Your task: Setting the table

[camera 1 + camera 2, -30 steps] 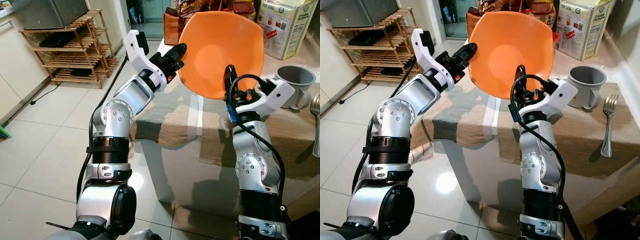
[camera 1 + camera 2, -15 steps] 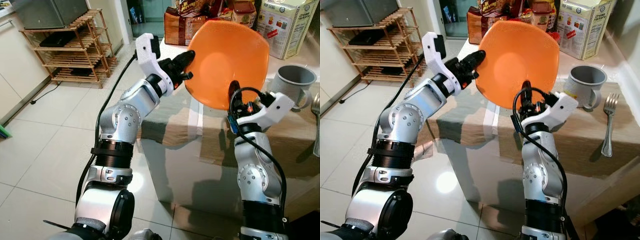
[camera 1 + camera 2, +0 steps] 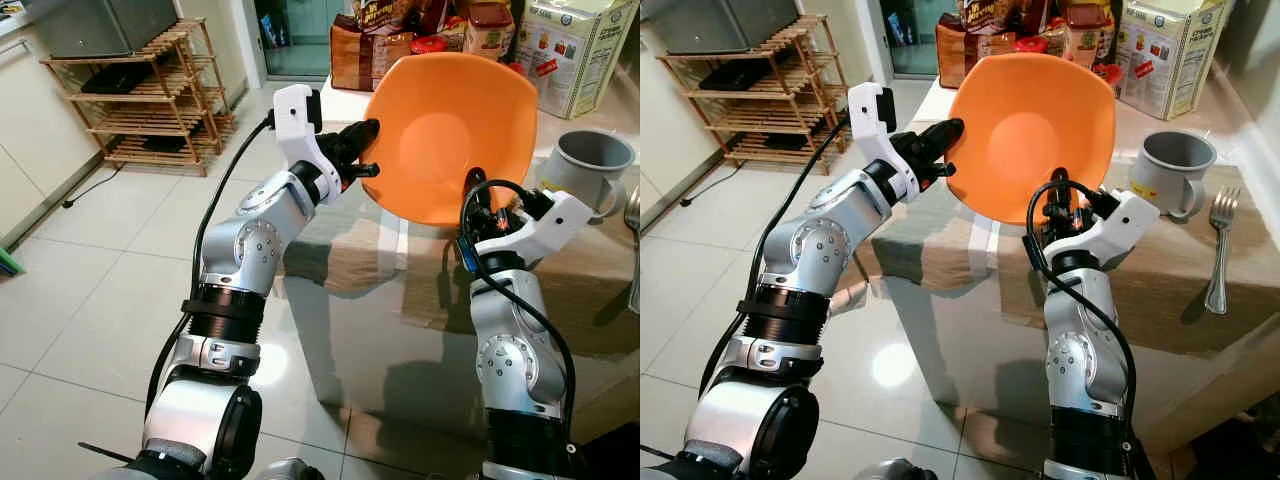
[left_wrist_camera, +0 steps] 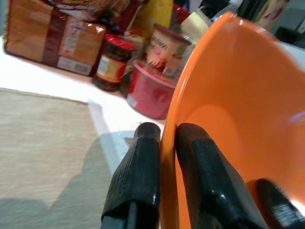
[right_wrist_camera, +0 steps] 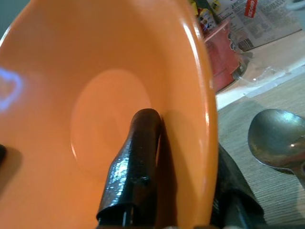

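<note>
Left eye view: the table (image 3: 560, 290) under its striped cloth (image 3: 350, 250) stands ahead of the robot, packets and jars crowded along its far edge. Above the near part hangs the orange bowl (image 3: 447, 135), tilted steeply so its hollow faces the camera, clear of the cloth. Both arms carry it. The left gripper (image 3: 362, 158) pinches the bowl's left rim, one finger inside and one outside, as the left wrist view confirms (image 4: 164, 157). The right gripper (image 3: 478, 195) clamps the lower rim, with one finger (image 5: 138, 162) lying inside the hollow and the other behind the wall. A grey mug (image 3: 1175, 165) stands on the table to the right, and a fork (image 3: 1218, 255) lies beyond it near the edge.

Risks, as I judge them: two rigid holds on one smooth rim can fight each other, so if the arms lower out of step the bowl could twist and slip from a pinch. So steep a tilt means it would land on its edge unless levelled first. Swinging rightward, the right arm might knock the mug.
</note>
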`<state>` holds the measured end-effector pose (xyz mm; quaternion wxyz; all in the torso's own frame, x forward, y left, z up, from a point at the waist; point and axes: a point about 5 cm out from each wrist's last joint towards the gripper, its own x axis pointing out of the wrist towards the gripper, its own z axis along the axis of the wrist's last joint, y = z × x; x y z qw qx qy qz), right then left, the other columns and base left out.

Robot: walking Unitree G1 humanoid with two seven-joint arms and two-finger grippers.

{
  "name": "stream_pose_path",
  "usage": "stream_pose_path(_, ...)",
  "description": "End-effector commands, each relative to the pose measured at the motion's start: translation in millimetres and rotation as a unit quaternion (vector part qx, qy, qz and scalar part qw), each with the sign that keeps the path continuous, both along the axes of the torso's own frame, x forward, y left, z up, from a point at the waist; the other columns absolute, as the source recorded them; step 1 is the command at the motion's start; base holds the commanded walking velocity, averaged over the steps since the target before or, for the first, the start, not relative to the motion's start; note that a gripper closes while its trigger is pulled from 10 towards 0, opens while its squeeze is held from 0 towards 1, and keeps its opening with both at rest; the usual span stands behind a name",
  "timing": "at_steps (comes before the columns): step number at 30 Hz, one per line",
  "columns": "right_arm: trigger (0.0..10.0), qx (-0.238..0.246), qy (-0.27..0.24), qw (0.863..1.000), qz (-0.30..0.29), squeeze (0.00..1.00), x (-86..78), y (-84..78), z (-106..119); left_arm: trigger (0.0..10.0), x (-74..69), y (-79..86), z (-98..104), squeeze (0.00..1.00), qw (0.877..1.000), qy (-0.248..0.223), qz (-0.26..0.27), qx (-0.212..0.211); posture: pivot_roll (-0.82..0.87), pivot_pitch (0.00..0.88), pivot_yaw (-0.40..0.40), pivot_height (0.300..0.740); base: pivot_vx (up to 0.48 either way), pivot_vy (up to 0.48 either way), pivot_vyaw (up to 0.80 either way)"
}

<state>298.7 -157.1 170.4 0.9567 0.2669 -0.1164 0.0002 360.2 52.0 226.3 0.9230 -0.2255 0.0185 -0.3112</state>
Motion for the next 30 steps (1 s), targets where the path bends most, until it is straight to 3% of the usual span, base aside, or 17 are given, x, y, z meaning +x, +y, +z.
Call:
stream_pose_path(1,0.0,-0.014,0.005,1.000,0.008,0.00,0.0,5.4,-1,10.0,0.3,2.1,6,1.00,1.000,-0.025,0.005,0.003,-0.01,0.000,0.101,0.736,0.000,0.000,0.00)
stream_pose_path(7,0.0,-0.019,0.010,1.000,0.009,0.00,-0.6,6.7,-3,10.0,0.4,3.9,1,1.00,0.999,-0.037,0.008,0.026,-0.01,0.000,0.100,0.736,0.000,0.000,0.00)
stream_pose_path(17,0.0,-0.031,0.010,0.999,0.006,0.00,-1.9,6.2,-4,10.0,-7.0,3.7,8,1.00,0.991,-0.108,-0.008,0.081,-0.01,0.000,0.099,0.736,0.000,0.000,0.00)
stream_pose_path(23,0.0,-0.045,0.009,0.999,0.002,0.00,-4.0,4.7,-4,10.0,-9.3,17.9,-2,1.00,0.984,-0.127,0.008,0.123,0.00,0.000,0.101,0.736,0.000,0.000,0.00)
stream_pose_path(29,0.0,-0.058,0.011,0.998,0.000,0.00,-5.4,3.9,-6,10.0,-10.4,29.4,-16,1.00,0.984,-0.112,0.025,0.138,0.00,0.000,0.096,0.736,0.000,0.000,0.00)
stream_pose_path(30,0.0,-0.068,0.006,0.998,0.002,0.00,-5.7,5.5,-4,10.0,-11.9,31.0,-21,0.66,0.983,-0.107,0.028,0.150,0.00,0.000,0.094,0.736,0.000,0.000,0.00)
